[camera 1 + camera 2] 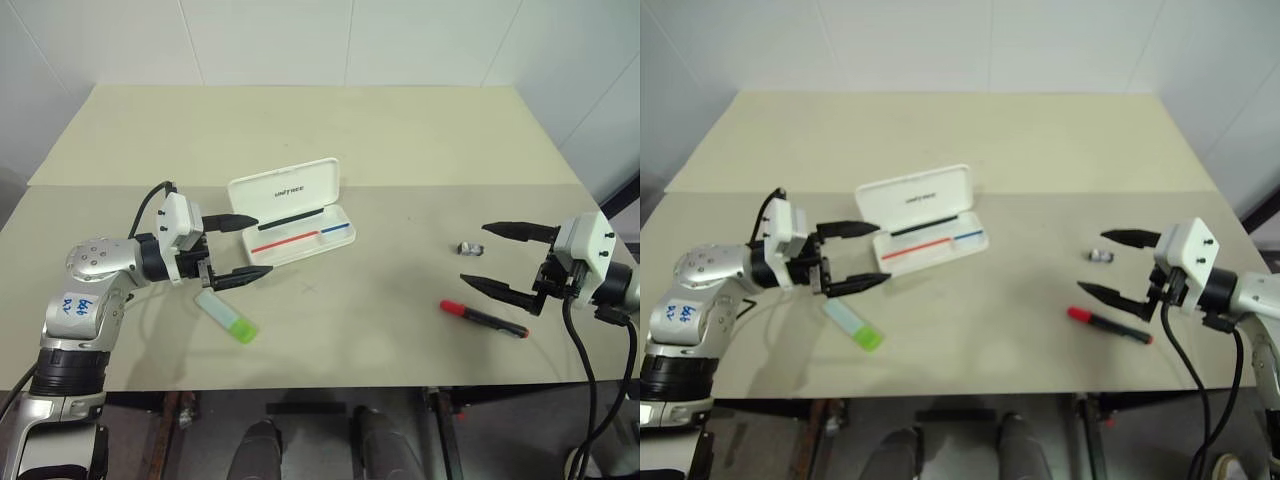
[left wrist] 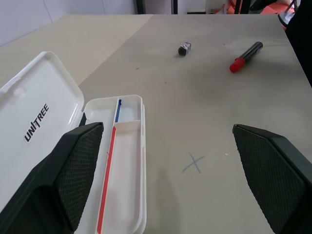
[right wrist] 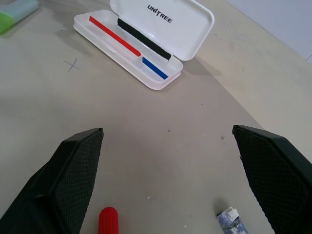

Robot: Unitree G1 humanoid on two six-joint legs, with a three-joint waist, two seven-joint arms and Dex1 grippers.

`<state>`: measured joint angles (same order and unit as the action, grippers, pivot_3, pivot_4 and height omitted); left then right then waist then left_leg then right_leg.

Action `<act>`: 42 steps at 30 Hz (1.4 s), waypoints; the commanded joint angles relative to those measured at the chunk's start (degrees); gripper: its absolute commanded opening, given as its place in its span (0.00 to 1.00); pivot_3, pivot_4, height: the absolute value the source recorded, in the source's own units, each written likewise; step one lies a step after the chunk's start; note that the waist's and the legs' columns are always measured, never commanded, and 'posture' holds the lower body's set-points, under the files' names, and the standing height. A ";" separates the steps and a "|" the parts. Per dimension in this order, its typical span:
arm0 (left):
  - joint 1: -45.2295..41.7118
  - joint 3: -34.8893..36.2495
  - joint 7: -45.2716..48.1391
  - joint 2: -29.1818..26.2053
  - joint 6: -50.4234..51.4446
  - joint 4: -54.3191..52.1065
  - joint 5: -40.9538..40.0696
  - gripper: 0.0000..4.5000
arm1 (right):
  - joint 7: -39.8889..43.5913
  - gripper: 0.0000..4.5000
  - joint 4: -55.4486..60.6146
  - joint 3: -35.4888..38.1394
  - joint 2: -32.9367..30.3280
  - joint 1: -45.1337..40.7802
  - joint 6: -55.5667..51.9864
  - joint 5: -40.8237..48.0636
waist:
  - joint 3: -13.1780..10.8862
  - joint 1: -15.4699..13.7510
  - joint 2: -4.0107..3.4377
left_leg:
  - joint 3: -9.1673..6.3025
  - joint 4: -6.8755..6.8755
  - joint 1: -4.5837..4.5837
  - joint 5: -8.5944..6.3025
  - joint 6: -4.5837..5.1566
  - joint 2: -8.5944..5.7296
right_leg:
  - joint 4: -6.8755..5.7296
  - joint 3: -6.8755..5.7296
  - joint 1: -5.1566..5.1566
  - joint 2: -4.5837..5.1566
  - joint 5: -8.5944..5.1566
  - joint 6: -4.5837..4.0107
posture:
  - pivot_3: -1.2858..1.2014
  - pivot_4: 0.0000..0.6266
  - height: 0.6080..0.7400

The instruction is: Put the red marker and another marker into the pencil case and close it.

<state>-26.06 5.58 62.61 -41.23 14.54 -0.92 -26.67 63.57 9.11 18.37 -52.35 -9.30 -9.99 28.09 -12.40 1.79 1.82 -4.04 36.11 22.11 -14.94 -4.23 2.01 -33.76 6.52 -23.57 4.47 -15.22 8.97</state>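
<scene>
Left gripper [image 1: 240,247]: jaws spread wide, empty, held level beside the case's left end. Right gripper [image 1: 505,260]: jaws likewise spread, empty, poised near the table's [image 1: 400,160] right edge, just beyond the marker. Case [image 1: 300,225]: white hard plastic, lay open left of table centre, lid raised toward the far edge; tray empty, marked only with red, blue and black strips [image 1: 297,217]. Judged stiff and light, likely to slide when the lid is pushed; best pressed shut at the lid's free edge while the tray is steadied. Marker [image 1: 485,317]: black barrel, red cap, lay flat toward the front right corner, cap pointing to the case. Judged light, rigid, smooth and prone to roll; best pinched across mid-barrel. Highlighter [image 1: 226,317]: pale body, lime cap, lay near the front edge, just below the left gripper. Judged light and flat-sided, so steadier; best gripped across its narrow sides. Small dark object [image 1: 469,247]: lay between the right jaws in view, unidentified.
</scene>
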 commanded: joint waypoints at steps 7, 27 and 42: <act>-0.08 -0.07 -0.75 0.11 0.00 -1.07 0.72 0.99 | -0.71 1.00 1.99 -1.97 1.68 -2.16 0.34 0.43 | 0.00 0.03 0.00 | 0.00 0.01 -0.02 0.00 0.00 0.00 | -0.03 0.00 0.00 0.00 0.02 0.04 | 0.52 0.24 1.00; -2.95 -6.45 -3.92 4.26 -10.30 14.26 13.25 0.66 | -9.07 1.00 12.29 -13.29 13.54 -9.79 -2.54 -0.15 | 0.00 -0.22 0.00 | -0.04 -0.01 0.03 0.00 -0.01 -0.01 | -0.09 -0.03 -0.03 0.00 0.07 0.14 | 0.52 0.24 1.00; -11.87 -12.46 -3.25 7.71 -13.94 29.60 20.89 0.66 | -15.96 1.00 20.29 -13.93 16.00 -8.68 -5.61 -0.56 | 0.02 -0.10 -0.01 | -0.04 0.05 -0.03 0.04 0.02 -0.01 | -0.13 -0.05 0.00 -0.01 0.28 0.40 | 0.52 0.24 1.00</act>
<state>-37.46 -6.58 59.18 -33.67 0.83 26.96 -7.04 48.72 27.00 3.95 -36.54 -17.97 -15.48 27.08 -12.38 1.68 1.81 -4.08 36.17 22.08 -14.89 -4.19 2.00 -33.89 6.47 -23.56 4.46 -14.93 9.34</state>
